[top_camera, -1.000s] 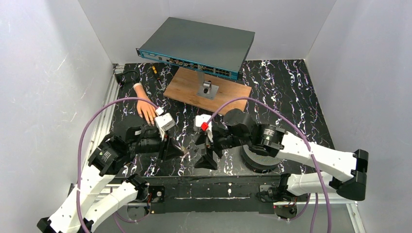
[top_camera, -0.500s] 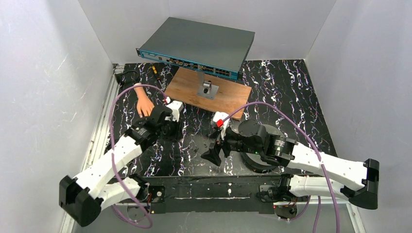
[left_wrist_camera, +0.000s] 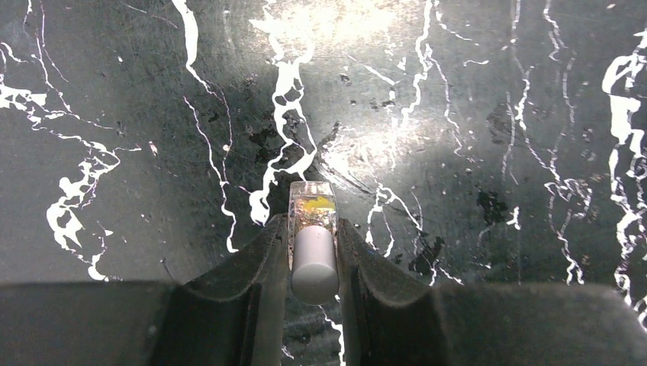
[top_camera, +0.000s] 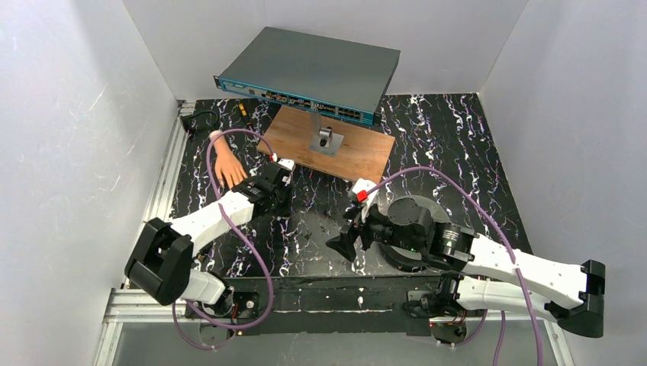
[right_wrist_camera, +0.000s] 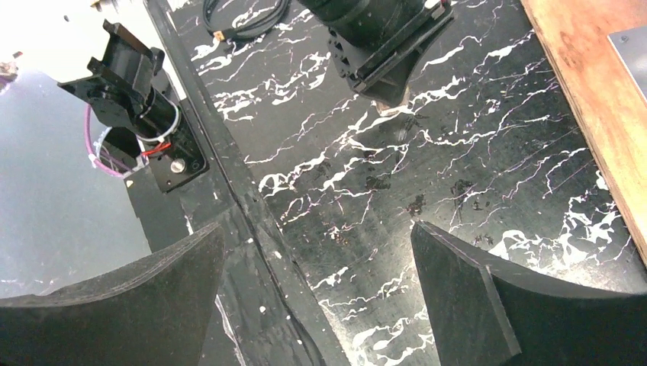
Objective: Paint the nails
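Table (top_camera: 458,152) is black marble-look with white veins all over, a few of them kinda purplish. Hand (top_camera: 227,168) is peach. Board (top_camera: 347,149) is plain brown wood, and the switch (top_camera: 320,65) is grey with a teal front strip. Left arm (top_camera: 210,217) and right arm (top_camera: 519,267) are white with black joints, cables (top_camera: 416,168) purple, plus 1 red tag (top_camera: 362,196). Left gripper (left_wrist_camera: 313,225) and right gripper (right_wrist_camera: 318,227) are black. Bottle (left_wrist_camera: 312,206) is clear with a yellow fleck, cap (left_wrist_camera: 314,263) pale grey. Walls (top_camera: 76,114) white.
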`<state>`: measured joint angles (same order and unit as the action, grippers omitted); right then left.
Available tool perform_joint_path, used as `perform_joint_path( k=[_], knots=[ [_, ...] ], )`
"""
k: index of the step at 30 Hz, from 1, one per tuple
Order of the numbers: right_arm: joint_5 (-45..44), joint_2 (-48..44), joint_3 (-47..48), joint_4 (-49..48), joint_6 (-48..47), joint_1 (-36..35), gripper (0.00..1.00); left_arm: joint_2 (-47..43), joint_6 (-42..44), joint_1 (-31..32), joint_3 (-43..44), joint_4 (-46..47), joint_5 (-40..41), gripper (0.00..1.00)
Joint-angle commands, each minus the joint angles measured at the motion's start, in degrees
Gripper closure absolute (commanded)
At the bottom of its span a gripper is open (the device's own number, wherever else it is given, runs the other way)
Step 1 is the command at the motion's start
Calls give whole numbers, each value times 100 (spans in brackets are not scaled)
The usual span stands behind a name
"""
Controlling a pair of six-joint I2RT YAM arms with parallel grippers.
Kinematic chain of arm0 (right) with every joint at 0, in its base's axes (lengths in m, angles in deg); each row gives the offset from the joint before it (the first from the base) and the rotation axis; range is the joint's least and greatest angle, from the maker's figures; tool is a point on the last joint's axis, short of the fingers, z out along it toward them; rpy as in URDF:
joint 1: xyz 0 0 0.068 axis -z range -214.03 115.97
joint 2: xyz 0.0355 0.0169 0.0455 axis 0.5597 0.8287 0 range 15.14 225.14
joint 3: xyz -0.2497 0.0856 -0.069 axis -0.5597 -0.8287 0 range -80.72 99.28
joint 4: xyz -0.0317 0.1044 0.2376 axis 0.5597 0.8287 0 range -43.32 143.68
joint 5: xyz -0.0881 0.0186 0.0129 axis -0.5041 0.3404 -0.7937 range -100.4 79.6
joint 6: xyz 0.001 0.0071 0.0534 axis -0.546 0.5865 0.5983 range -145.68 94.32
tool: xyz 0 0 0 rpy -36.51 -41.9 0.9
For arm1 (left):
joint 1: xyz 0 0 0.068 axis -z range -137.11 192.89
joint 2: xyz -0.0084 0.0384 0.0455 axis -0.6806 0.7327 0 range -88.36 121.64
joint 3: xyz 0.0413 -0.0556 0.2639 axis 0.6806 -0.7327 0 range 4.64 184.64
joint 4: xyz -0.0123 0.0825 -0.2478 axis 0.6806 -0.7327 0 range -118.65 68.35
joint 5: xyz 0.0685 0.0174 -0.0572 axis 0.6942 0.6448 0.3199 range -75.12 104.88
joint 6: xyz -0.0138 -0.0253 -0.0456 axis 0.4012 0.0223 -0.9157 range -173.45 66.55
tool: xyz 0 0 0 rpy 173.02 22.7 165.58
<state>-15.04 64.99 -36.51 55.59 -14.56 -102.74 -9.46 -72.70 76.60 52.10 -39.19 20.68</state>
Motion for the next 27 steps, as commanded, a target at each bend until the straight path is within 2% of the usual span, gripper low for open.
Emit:
perform_joint_path(
  k=[1, 4, 16, 20, 25, 27],
  knots=[
    [-206, -308, -122, -273, 88, -20, 2, 147, -94, -40, -178, 385, 247, 100],
    [-241, -370, -194, -275, 92, -22, 2, 154, -152, -40, -319, 510, 279, 96],
    [-253, -418, -266, -263, 102, -16, 2, -171, -185, -40, -565, 587, 369, 25],
    [-293, -496, -193, -170, 122, -27, 2, -603, -193, -40, -492, 296, 460, 13],
    [-736, -714, 22, 56, 379, -22, 2, -1590, 107, -53, -97, -419, 651, 9],
    [-1061, -820, 151, 186, 504, -21, 2, -2011, 293, -78, 87, -708, 850, 4]
  ],
)
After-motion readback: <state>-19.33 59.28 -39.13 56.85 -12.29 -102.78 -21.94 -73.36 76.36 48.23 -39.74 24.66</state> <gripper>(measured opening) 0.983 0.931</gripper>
